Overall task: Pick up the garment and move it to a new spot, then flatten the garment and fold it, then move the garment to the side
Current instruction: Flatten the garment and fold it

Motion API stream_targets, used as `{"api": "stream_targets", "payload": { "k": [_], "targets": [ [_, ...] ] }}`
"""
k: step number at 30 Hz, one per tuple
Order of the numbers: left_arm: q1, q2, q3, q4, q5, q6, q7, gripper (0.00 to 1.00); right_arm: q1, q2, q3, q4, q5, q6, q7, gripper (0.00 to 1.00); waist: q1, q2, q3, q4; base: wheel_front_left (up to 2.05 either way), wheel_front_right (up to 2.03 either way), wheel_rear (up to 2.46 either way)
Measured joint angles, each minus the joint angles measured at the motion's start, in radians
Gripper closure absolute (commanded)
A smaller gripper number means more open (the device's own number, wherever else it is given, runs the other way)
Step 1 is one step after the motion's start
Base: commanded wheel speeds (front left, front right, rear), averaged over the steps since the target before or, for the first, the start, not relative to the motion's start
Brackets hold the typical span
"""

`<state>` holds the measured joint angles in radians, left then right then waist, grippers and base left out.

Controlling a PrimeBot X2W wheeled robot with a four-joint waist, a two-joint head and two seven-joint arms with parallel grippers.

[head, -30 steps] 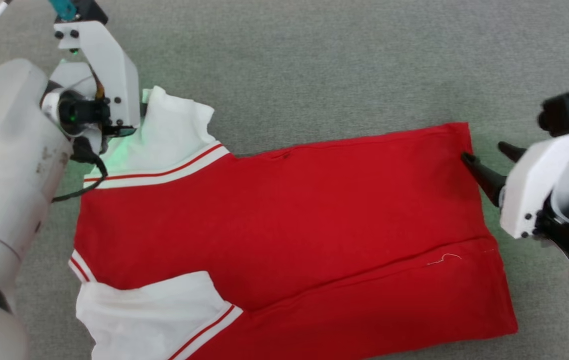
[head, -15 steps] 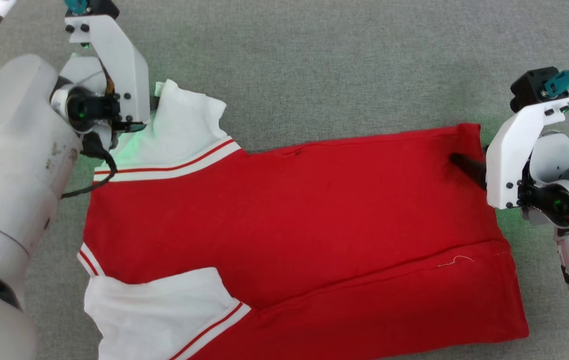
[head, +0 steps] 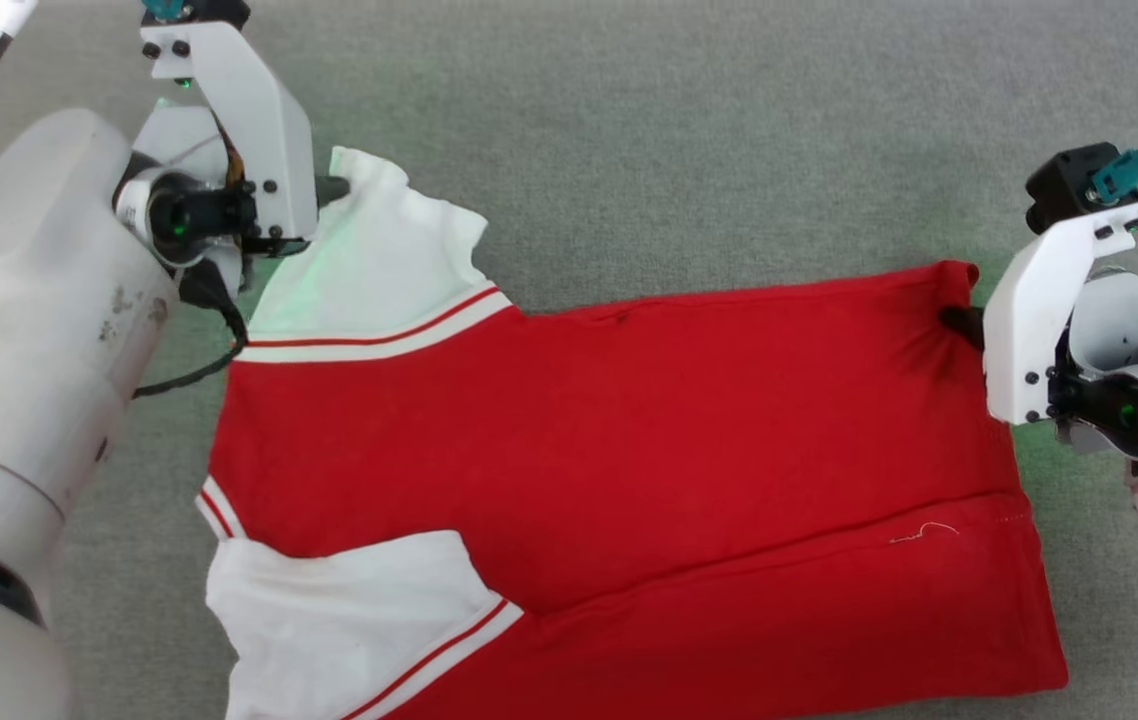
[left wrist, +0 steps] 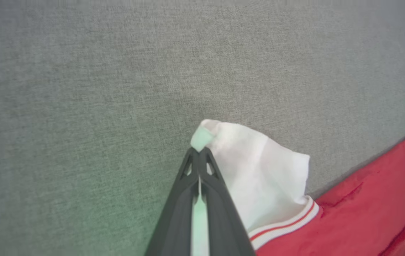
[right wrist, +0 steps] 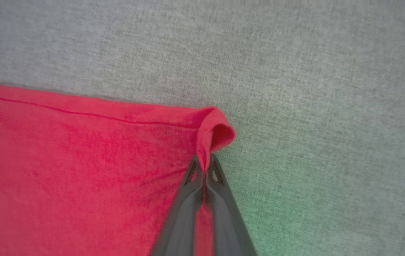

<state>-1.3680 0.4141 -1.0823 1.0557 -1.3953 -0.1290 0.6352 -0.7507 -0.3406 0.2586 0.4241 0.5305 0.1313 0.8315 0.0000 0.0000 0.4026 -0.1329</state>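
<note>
my left gripper [left wrist: 199, 151] tight on a white corner of the garment [head: 609, 430], right gripper [right wrist: 205, 160] tight on a red one, grey surface [head: 679, 130] all around

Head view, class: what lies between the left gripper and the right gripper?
The garment spans that stretch: white flap at the left gripper, striped trim, then red cloth up to the right gripper. The head view shows it.
</note>
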Motion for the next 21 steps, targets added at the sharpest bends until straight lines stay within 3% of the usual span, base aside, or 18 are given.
{"api": "stream_targets", "payload": {
  "k": [12,21],
  "targets": [
    [0.046,0.061,-0.007,-0.130,-0.024,0.000,-0.004,1.00,0.083,-0.096,0.042,-0.038,0.059,0.000,-0.082,1.00,0.0000,0.0000,-0.111,0.051,0.00,0.00,0.00],
    [0.121,0.134,-0.046,-0.278,-0.016,0.001,0.028,1.00,0.211,-0.166,0.044,-0.122,0.095,0.000,-0.084,1.00,0.0000,0.0000,-0.210,0.093,0.00,0.00,0.00]
  ]
}}
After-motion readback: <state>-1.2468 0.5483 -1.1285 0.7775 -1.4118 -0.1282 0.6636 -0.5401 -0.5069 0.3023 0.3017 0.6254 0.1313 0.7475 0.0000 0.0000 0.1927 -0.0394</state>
